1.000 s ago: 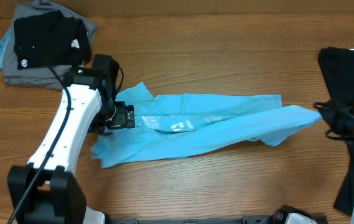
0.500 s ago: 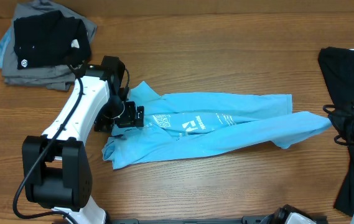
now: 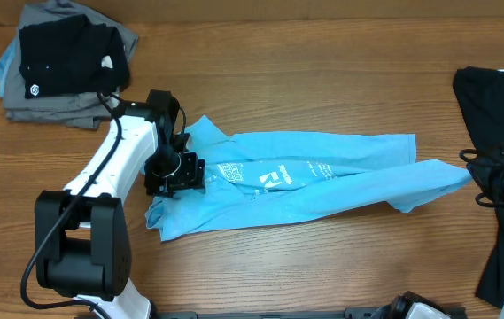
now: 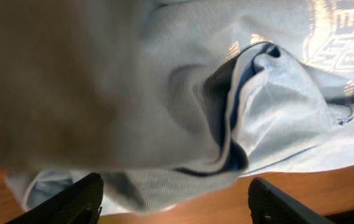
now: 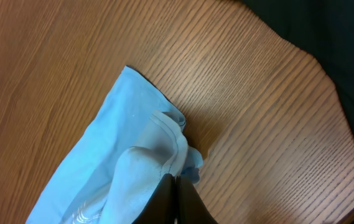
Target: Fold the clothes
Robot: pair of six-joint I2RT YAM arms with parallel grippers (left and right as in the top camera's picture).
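Note:
The clothes, a light blue T-shirt [image 3: 322, 177] with white lettering, lie stretched left to right across the wooden table. My left gripper [image 3: 179, 170] hovers low over the shirt's bunched left end. In the left wrist view its black fingers [image 4: 77, 198] stand wide apart with a fold of blue cloth [image 4: 183, 149] lying between them, unclamped; the left gripper [image 4: 173, 186] is open. At the far right my right gripper [image 3: 476, 175] is shut on the shirt's other end. The right wrist view shows the right gripper [image 5: 175, 183] pinching the blue fabric [image 5: 133, 143].
A pile of grey garments topped by a small black shirt [image 3: 65, 58] sits at the back left corner. A black garment [image 3: 495, 97] lies along the right edge, partly under my right arm. The left arm's base [image 3: 163, 315] stands at the front left.
The right gripper stayed shut on the shirt's end and barely moved. The left gripper shifted over the left end and its jaws have narrowed a little.

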